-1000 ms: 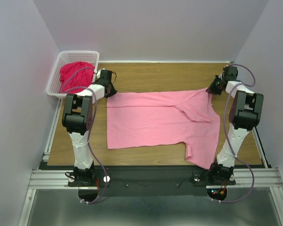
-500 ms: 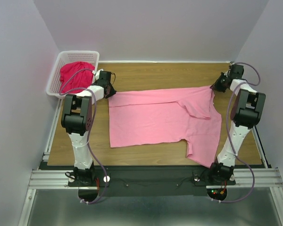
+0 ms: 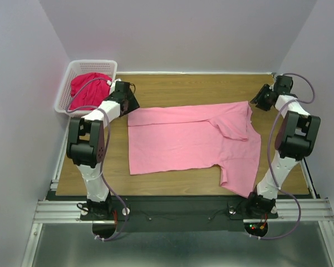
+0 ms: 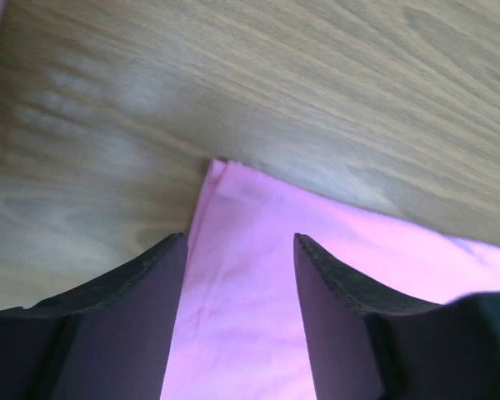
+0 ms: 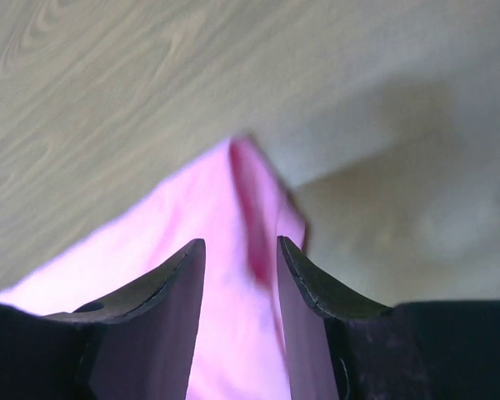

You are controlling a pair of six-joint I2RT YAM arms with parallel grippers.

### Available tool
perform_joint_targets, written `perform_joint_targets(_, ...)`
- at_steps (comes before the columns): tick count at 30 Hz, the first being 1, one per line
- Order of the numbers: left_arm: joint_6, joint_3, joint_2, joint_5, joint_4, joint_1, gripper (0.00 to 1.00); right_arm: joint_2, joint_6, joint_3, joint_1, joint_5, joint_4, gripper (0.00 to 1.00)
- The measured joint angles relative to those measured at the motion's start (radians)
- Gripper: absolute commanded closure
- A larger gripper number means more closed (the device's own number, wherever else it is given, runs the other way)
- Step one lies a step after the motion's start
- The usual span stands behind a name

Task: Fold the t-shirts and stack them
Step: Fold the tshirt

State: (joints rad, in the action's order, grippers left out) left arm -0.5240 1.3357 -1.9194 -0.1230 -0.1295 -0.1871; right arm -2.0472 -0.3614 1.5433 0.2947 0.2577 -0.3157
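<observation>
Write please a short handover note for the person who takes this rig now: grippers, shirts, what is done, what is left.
Left gripper: open, holds nothing, at the far left corner of the pink tee.
Right gripper: open, holds nothing, at the tee's far right corner.
Pink tee: spread on the table, with a flap lying folded over near its right end.
Red tee: crumpled in the basket, far left.
Done: pink tee laid out.
Left: fold it, take out and fold the red tee, stack both.

High rear view looking down, wrist views close over pink t-shirt [image 3: 183,139]
</observation>
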Motion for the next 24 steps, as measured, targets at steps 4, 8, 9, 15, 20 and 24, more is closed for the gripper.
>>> perform_joint_targets(4, 0.012, -0.038, 0.137, -0.010, -0.020, -0.062, 0.18, 0.181, -0.005, -0.138, -0.014, -0.016, -0.033, 0.54)
perform_joint_targets(8, 0.018, -0.103, 0.285, -0.016, -0.009, -0.152, 0.17, 0.332, 0.025, -0.244, -0.086, -0.052, -0.071, 0.51)
perform_joint_targets(9, 0.018, -0.133, 0.318, -0.017, -0.010, -0.171, 0.17, 0.372, 0.038, -0.277, -0.137, -0.064, -0.079, 0.51)
perform_joint_targets(15, 0.024, -0.300, 0.445, -0.083, -0.021, -0.175, 0.17, 0.449, 0.099, -0.410, -0.429, -0.180, -0.119, 0.52)
perform_joint_targets(20, 0.034, -0.420, 0.501, -0.140, -0.027, -0.164, 0.17, 0.420, 0.112, -0.439, -0.555, -0.334, -0.153, 0.58)
perform_joint_targets(24, 0.034, -0.479, 0.541, -0.167, -0.021, -0.164, 0.17, 0.390, 0.115, -0.439, -0.600, -0.463, -0.156, 0.61)
